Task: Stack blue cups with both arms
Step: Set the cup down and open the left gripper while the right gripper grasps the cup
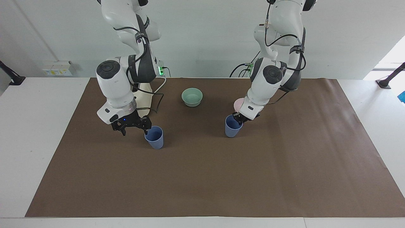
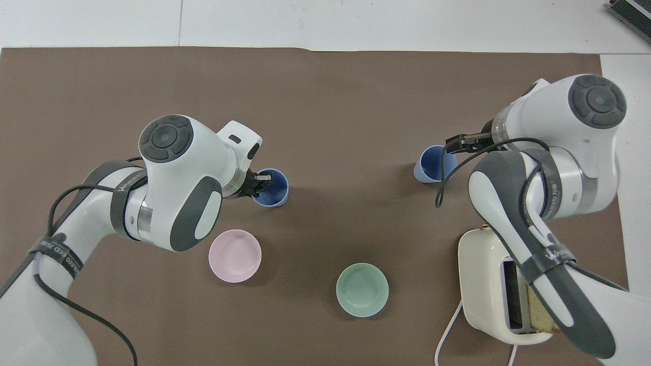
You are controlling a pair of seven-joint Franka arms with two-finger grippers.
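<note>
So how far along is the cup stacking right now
Nothing is stacked yet: both blue cups stand apart on the brown mat. In hand: the left gripper is at the rim of one blue cup beside the pink bowl; the right gripper, open, is beside the other blue cup. Left: lifting one and nesting it in the other.

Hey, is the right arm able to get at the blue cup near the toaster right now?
Probably yes: the right tool, open, hangs beside that blue cup, nothing between them.

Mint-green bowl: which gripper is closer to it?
Left. The left gripper is at a blue cup near the mint-green bowl; the right gripper is at the other blue cup, slightly farther off.
</note>
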